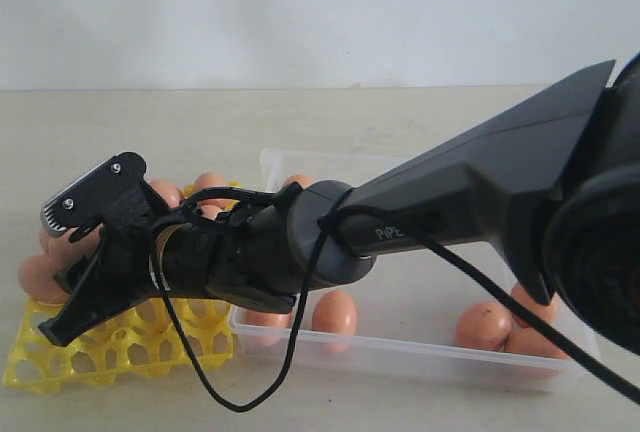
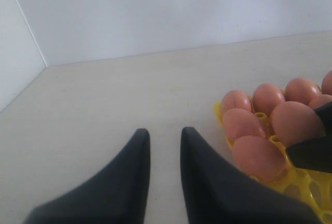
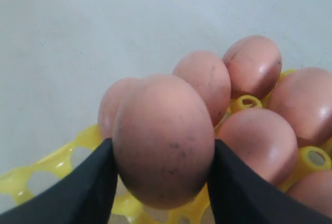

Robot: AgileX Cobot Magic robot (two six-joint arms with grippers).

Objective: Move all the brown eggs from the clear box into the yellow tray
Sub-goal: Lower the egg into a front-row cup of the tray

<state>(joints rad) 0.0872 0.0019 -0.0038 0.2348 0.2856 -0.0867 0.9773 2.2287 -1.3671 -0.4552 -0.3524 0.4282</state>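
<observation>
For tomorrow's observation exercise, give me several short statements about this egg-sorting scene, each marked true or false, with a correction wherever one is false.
1. The right gripper clamps a brown egg between its fingers. True.
2. The clear box is empty. False: several eggs lie in it.
3. The left gripper grips an egg. False: its fingers are apart with nothing between them.
4. The yellow tray holds several eggs. True.
5. The clamped egg hangs over the clear box. False: it is above the yellow tray.
</observation>
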